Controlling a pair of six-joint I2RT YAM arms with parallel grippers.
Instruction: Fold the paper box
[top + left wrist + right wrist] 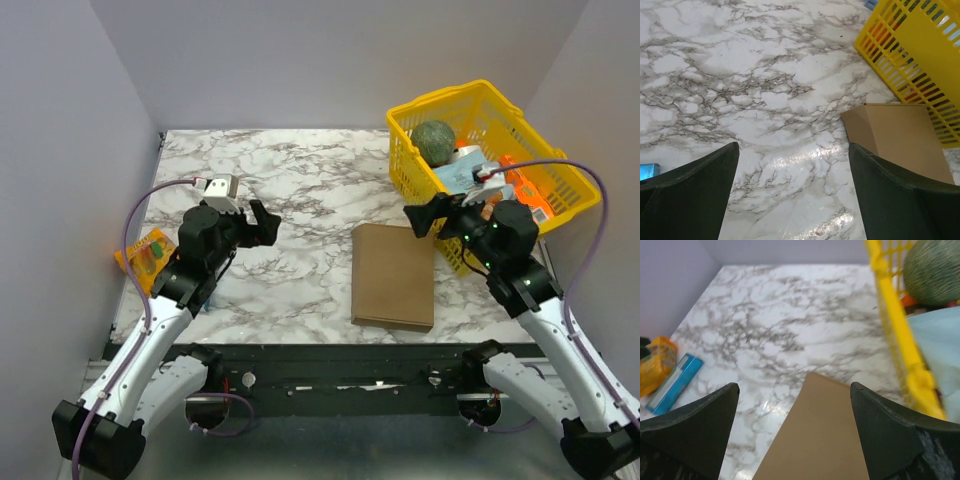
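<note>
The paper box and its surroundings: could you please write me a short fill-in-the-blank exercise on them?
1. The paper box lies on a table with a white and grey ____ pattern.
2. The plastic basket beside the box is ____ in colour.
3. Both arms' jaws stand ____, with nothing between them.
Missing words: marble; yellow; open.

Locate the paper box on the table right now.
In the top view, the paper box lies flat on the marble table, right of centre toward the near edge, close beside the near-left corner of the yellow basket.
</note>
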